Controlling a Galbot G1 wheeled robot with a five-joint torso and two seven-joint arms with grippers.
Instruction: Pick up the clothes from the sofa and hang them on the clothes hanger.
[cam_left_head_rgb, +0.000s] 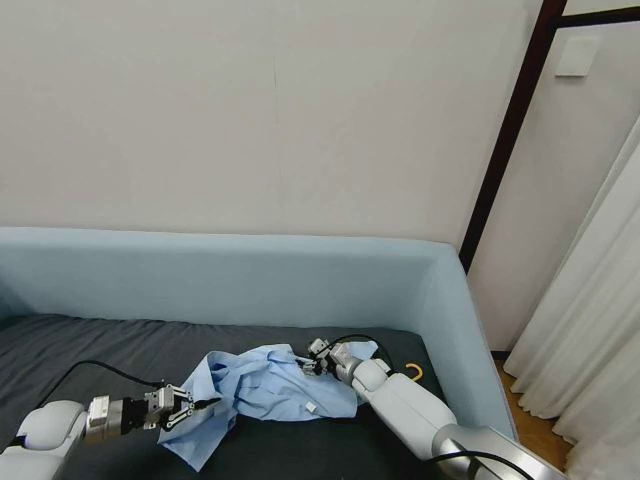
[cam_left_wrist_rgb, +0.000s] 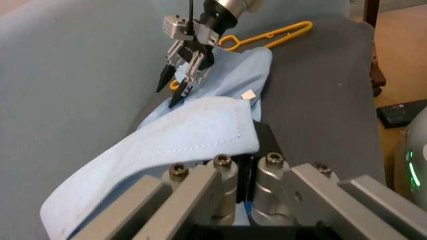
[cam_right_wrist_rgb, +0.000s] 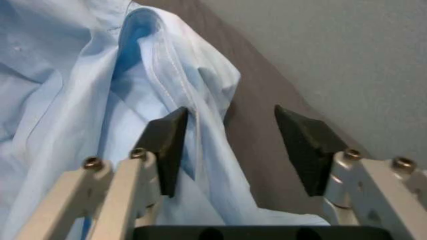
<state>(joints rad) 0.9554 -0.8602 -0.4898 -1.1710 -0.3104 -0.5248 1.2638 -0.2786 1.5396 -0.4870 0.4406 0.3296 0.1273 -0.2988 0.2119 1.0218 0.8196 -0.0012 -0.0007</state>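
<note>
Two tools mid-pickup: left tool (cam_left_head_rgb: 190, 408) clenched on the shirt's (cam_left_head_rgb: 270, 385) near edge, right tool (cam_right_wrist_rgb: 230, 145) released astride a far fold; closing it seems next.

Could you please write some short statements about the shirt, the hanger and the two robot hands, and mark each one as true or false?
1. The light blue shirt lies crumpled on the dark seat of the sofa. True.
2. The right hand is shut on the shirt. False: its fingers are open, with a fold of the shirt against one of them.
3. The yellow hanger lies on the seat at the shirt's edge. True.
4. The shirt already hangs on the hanger. False: it is on the seat, not on the hanger.
5. The left hand is shut on an edge of the shirt. True.
</note>
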